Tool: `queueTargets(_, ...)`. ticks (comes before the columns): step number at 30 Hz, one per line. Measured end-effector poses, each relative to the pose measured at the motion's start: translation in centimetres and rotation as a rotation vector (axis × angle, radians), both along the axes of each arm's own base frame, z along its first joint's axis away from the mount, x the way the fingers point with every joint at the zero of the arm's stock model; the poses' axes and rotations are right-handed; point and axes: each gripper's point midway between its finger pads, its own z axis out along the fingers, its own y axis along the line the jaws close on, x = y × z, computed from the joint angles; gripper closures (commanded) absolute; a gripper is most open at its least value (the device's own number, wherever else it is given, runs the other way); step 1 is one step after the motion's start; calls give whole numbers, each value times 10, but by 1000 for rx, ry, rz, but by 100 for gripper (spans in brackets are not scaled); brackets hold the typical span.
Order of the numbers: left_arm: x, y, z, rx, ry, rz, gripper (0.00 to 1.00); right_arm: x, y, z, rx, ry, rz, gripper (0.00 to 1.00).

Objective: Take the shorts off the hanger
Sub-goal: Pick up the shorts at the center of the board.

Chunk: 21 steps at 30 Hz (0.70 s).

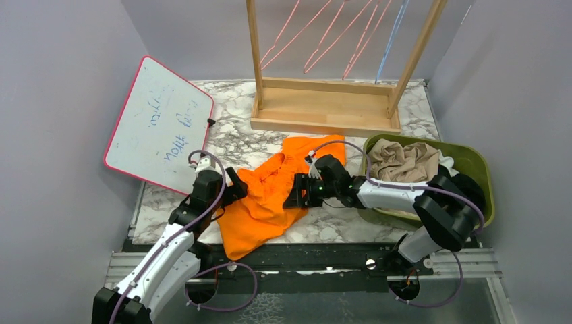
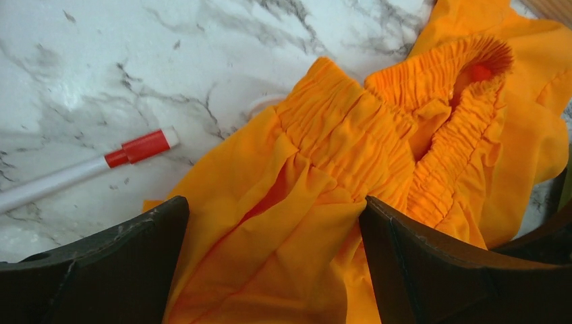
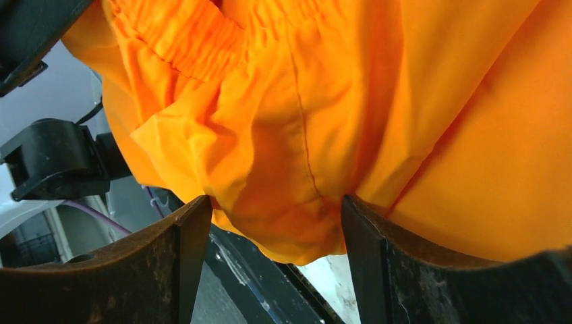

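Orange shorts (image 1: 263, 202) number one pair, tan shorts (image 1: 405, 160) one pair.

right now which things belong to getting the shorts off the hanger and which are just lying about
Job: orange shorts, tan shorts, hangers, wooden rack, green bin.
Lying about: whiteboard, red-capped marker.

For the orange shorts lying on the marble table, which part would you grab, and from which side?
Probably the gathered elastic waistband of the orange shorts: it stands up in thick ridges, while the legs lie flat and thin. Come down from above, jaws across the band; the open left end effector faces it.
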Motion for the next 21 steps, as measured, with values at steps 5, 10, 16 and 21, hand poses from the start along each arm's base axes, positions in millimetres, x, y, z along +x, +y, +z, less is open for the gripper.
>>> queueTargets(5,-18,-17,-25,-93,60,-65,13,-7,-1,-26,-42,81,9,31)
queueTargets(10,-31,-48,-30,-227,75,-206,37,6,12,-31,-64,89,10,36)
queueTargets(16,-52,-88,-24,-419,67,-407,45,44,25,-23,-138,-13,-30,29)
queueTargets(21,-73,-116,-16,-475,73,-559,39,68,21,-11,-207,-104,-83,24)
